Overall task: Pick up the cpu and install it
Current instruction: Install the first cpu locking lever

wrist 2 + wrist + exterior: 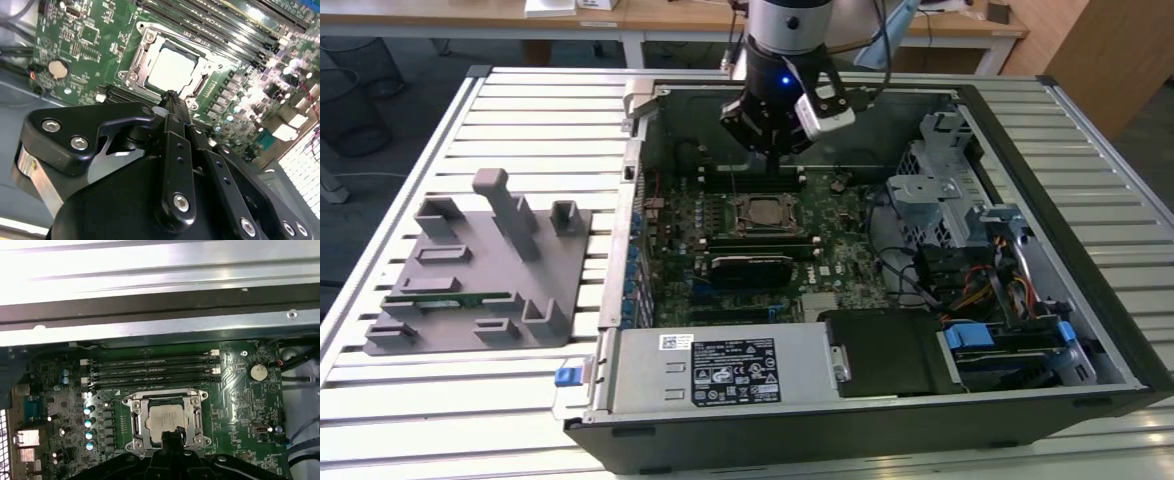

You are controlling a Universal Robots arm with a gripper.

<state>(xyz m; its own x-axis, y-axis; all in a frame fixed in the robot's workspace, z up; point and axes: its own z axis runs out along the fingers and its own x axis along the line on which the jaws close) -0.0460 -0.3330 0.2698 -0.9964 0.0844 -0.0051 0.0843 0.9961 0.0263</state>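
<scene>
The cpu (164, 419) lies flat within the socket frame (134, 412) on the motherboard (240, 405), placement seemingly done, while the gripper (170, 436), fingertips drawn together and holding nothing, hovers close above it.

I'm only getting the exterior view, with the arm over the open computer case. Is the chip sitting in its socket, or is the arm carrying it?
Observer: In both wrist views the chip lies flat inside the socket, silver top up.
Operator: So the arm has nothing in its grip?
Observer: Right. In the second wrist view the gripper is empty, and its fingers meet at the tips.
Operator: What is behind the arm, where it blocks my view?
Observer: The first wrist view shows the long black memory slots beside the socket, and they look empty.
</scene>
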